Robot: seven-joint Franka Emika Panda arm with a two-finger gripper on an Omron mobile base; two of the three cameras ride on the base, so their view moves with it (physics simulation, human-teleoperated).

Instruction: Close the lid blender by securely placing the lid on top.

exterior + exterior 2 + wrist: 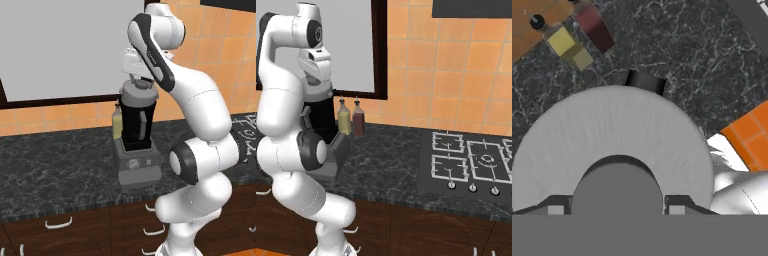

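I see my end effector [142, 80] pinching the knob of the lid [138, 93], which sits atop the blender [136, 145] on the tabletop [60, 165].

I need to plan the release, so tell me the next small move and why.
Probably press the lid straight down a touch, then let go. The gripper is shut on the lid's knob, and in the left base view the lid sits at the top of the blender jar; whether it is fully seated I cannot tell.
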